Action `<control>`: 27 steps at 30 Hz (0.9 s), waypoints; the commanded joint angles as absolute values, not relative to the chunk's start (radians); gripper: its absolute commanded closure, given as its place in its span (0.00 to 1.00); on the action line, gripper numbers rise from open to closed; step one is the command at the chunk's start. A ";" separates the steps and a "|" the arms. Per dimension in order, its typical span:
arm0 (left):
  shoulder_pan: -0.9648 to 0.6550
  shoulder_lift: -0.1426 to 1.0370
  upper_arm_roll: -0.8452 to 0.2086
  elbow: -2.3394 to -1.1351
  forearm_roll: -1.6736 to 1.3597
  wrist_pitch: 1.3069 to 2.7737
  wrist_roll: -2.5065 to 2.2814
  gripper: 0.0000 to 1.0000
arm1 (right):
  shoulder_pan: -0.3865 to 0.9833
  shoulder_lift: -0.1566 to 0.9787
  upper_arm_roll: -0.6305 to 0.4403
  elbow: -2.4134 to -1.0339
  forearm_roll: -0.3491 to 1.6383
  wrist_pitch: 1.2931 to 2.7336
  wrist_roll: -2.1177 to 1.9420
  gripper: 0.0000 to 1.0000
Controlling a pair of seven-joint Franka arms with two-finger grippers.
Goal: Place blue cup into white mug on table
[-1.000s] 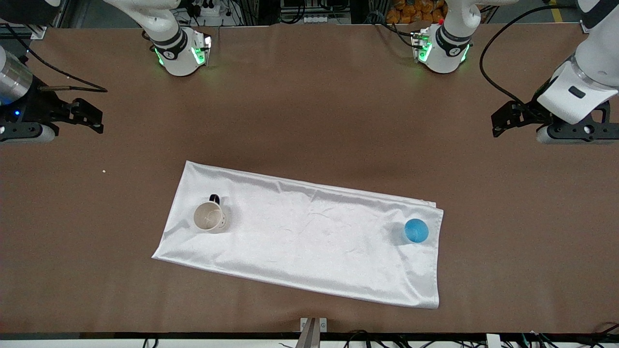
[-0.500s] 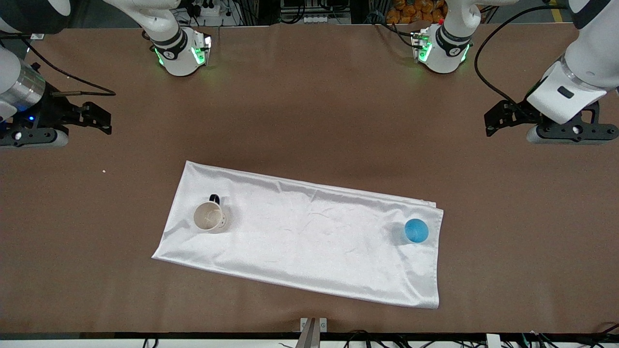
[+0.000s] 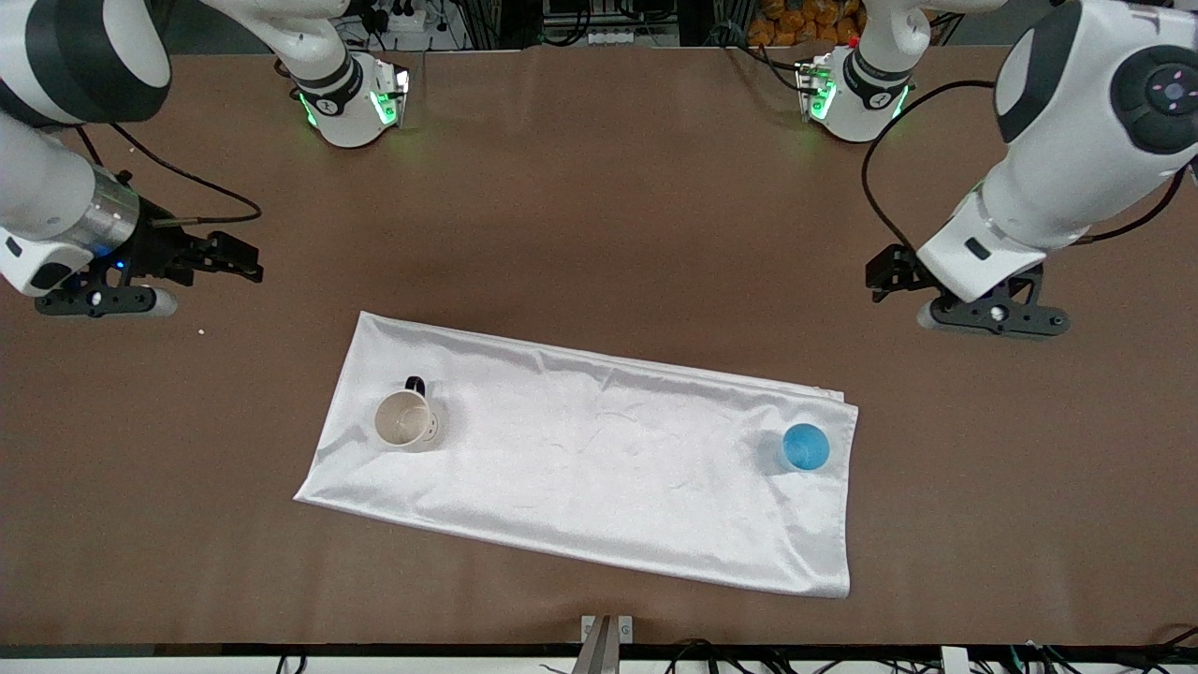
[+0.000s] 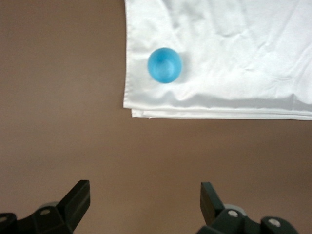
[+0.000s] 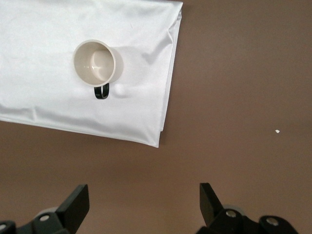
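The blue cup [image 3: 805, 446] stands upright on the white satin cloth [image 3: 599, 459], near the cloth's edge toward the left arm's end of the bench [image 3: 599, 206]. The white mug [image 3: 403, 418] stands upright on the same cloth toward the right arm's end, well apart from the cup, its dark handle turned away from the front camera.

The front view shows both arms and the whole cloth, but each end effector only from the side. The wrist views settle what it leaves open. In the left wrist view the left end effector [image 4: 144, 204] has its two fingers spread wide over bare bench, with the blue cup [image 4: 165, 65] ahead of it just inside the cloth's corner [image 4: 224, 58]. In the right wrist view the right end effector [image 5: 144, 204] is likewise spread wide and holds nothing; this view looks straight down into the white mug [image 5: 94, 61] and shows its pale, empty interior. A small white speck [image 5: 277, 131] lies on the bench nearby; in the front view it is only a dot [image 3: 201, 330].

Against the frames of a second ago, the left end effector [image 3: 889, 276] has swung in from the bench's end toward the cup, and the right end effector [image 3: 234, 262] has moved in toward the mug — both still hang over bare bench, short of the cloth. Cup, mug and cloth have not shifted.
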State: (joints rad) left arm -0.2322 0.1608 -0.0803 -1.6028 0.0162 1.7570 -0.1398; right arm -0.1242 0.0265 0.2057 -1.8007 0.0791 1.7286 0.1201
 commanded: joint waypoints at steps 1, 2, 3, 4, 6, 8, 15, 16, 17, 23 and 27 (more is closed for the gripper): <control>-0.265 0.233 -0.081 -1.578 0.040 1.815 -0.153 0.00 | -0.063 0.041 0.215 -1.914 0.097 1.863 0.296 0.00; -0.271 0.245 -0.081 -1.578 0.040 1.827 -0.152 0.00 | -0.052 0.051 0.215 -1.928 0.097 1.890 0.325 0.00; -0.281 0.258 -0.083 -1.578 0.040 1.841 -0.150 0.00 | -0.038 0.066 0.215 -1.939 0.097 1.917 0.353 0.00; -0.287 0.268 -0.084 -1.580 0.040 1.851 -0.152 0.00 | -0.029 0.080 0.215 -1.944 0.095 1.934 0.368 0.00; -0.299 0.290 -0.083 -1.580 0.041 1.879 -0.152 0.00 | -0.009 0.113 0.215 -1.947 0.095 1.966 0.390 0.00; -0.307 0.311 -0.084 -1.582 0.040 1.908 -0.152 0.00 | 0.003 0.147 0.215 -1.947 0.095 1.994 0.393 0.00; -0.322 0.408 -0.084 -1.583 0.041 2.020 -0.150 0.00 | 0.032 0.273 0.215 -1.945 0.087 2.127 0.391 0.00; -0.322 0.422 -0.084 -1.583 0.041 2.038 -0.150 0.00 | 0.038 0.290 0.215 -1.945 0.087 2.147 0.391 0.00; -0.324 0.434 -0.084 -1.583 0.041 2.052 -0.149 0.00 | 0.046 0.305 0.215 -1.945 0.086 2.166 0.391 0.00; -0.322 0.492 -0.083 -1.583 0.048 2.118 -0.138 0.00 | 0.071 0.371 0.213 -1.944 0.084 2.247 0.393 0.00; -0.331 0.526 -0.083 -1.585 0.084 2.174 -0.138 0.00 | 0.075 0.402 0.213 -1.942 0.084 2.295 0.405 0.00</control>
